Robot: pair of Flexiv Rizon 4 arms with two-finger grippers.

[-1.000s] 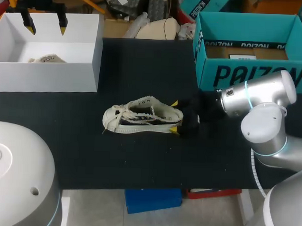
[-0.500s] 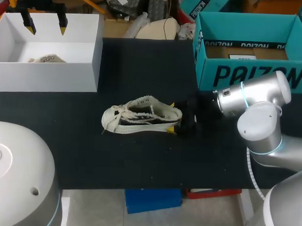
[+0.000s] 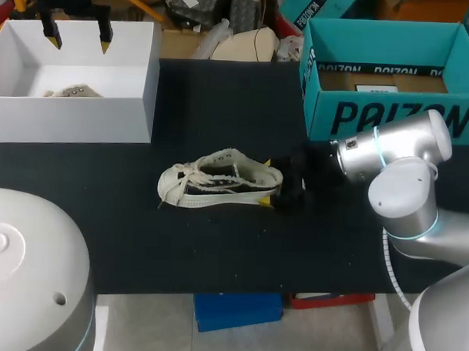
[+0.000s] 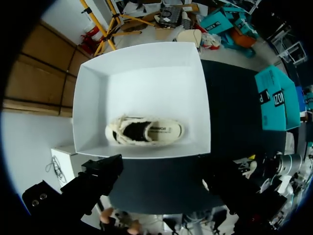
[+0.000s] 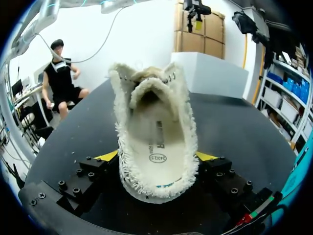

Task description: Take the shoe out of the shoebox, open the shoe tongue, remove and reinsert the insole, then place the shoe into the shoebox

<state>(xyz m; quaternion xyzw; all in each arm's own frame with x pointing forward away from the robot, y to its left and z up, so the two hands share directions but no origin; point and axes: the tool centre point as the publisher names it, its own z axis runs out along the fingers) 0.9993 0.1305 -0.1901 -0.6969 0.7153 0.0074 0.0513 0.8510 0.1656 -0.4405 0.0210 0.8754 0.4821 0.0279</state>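
Note:
A cream low-top shoe [image 3: 219, 181] lies on its sole in the middle of the black table, toe to the left. My right gripper [image 3: 272, 181] comes in from the right and is shut on its heel. In the right wrist view the yellow fingertips [image 5: 108, 155] press both sides of the shoe [image 5: 156, 142], with the tongue and insole showing inside. My left gripper [image 3: 78, 41] hangs open above the white shoebox [image 3: 74, 120] at the far left. Its dark fingers [image 4: 98, 176] frame the shoebox [image 4: 142, 63], which holds a second cream shoe [image 4: 144, 131].
A teal cardboard box [image 3: 391, 112] stands at the back right, just behind my right arm. The second shoe [image 3: 72, 90] lies low inside the white box. Black table surface surrounds the middle shoe, and the table's front edge runs below it.
My right gripper slid a little left and closed its fingers onto the shoe's heel, nudging the shoe slightly left. The left gripper drifted slightly right above the white box.

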